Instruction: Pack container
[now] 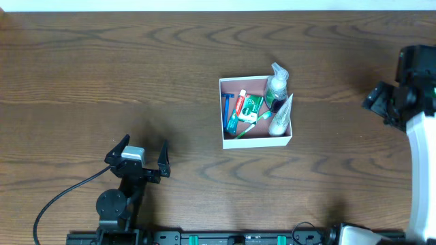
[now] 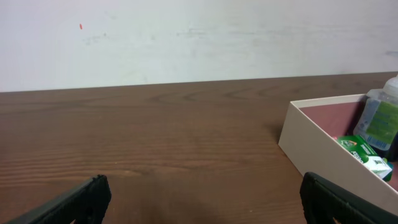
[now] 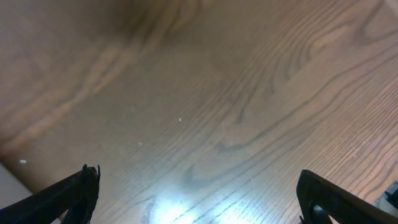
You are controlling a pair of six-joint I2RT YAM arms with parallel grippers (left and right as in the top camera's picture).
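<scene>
The container (image 1: 223, 109), a square white box with a pinkish-brown inside, sits at the table's middle right. Inside lie a blue razor (image 1: 227, 109), a toothpaste tube (image 1: 236, 112), a green packet (image 1: 251, 107), a green toothbrush (image 1: 251, 125), a clear bottle (image 1: 276, 87) and a white tube (image 1: 281, 117). My left gripper (image 1: 143, 155) stands open near the front left, well apart from the box, nothing between its fingers. The left wrist view shows the box's near wall (image 2: 323, 155) at the right. My right gripper (image 1: 383, 99) hangs open at the far right over bare wood (image 3: 199, 112).
The dark wooden table (image 1: 102, 75) stretches around the box. A black cable (image 1: 61, 194) runs from the left arm's gripper to the front edge. The right arm's white body (image 1: 422, 163) stands along the right edge. A pale wall (image 2: 186, 37) rises behind the table.
</scene>
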